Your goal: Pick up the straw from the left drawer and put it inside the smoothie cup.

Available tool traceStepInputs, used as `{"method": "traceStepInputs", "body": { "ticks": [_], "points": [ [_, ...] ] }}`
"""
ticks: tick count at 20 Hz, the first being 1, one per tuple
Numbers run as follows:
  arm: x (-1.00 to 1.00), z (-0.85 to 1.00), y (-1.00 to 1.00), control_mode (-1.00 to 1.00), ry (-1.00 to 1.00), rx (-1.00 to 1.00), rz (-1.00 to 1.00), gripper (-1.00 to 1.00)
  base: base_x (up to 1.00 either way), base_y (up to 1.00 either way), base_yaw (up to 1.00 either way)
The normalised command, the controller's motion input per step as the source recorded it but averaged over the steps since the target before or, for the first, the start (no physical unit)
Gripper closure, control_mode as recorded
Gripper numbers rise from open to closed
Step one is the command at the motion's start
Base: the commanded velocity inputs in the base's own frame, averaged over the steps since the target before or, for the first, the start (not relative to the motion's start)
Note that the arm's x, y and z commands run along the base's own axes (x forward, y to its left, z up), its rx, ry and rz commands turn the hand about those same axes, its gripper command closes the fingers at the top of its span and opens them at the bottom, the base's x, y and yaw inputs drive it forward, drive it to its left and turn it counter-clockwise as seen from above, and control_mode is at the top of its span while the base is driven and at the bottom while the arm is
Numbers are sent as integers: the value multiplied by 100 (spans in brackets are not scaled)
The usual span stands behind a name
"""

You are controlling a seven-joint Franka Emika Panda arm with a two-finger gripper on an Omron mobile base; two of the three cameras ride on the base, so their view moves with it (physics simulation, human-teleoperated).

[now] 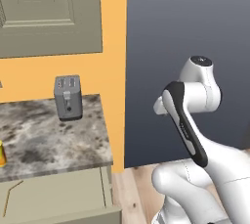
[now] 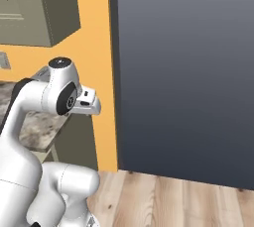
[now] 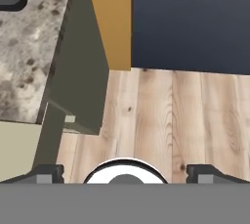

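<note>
The left drawer [image 1: 58,194] stands pulled out below the marble counter, at the bottom left of the left base view. The straw [image 1: 7,202], a thin tan stick, lies in its left part. The smoothie cup [image 1: 1,153] shows as a yellow sliver on the counter at the picture's left edge. My gripper [image 3: 126,174] is open, its two dark fingertips [image 3: 46,173] wide apart with nothing between them. It hangs over the wooden floor to the right of the counter's end, well away from the straw. A beige corner of the drawer [image 3: 17,152] sits at the lower left of the hand view.
A grey toaster [image 1: 68,97] stands at the back of the marble counter [image 1: 44,140]. An orange wall strip [image 1: 114,71] and a dark grey panel [image 1: 185,22] rise to the right of the counter. Wooden floor [image 3: 161,120] lies below the hand.
</note>
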Motion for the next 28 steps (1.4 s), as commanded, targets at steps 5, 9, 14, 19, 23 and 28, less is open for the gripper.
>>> {"method": "traceStepInputs", "body": {
  "ticks": [5,9,14,19,23,28],
  "points": [
    [0,0,0,100,0,0,0,-100,-62,0,4],
    [0,0,0,100,0,0,0,-100,-68,0,9],
    [0,0,0,100,0,0,0,-100,-63,1,14],
    [0,0,0,100,0,0,0,-100,-41,35,12],
    [0,0,0,100,0,0,0,-100,-2,69,6],
    [0,0,0,100,0,0,0,-100,0,84,0]
  ]
}}
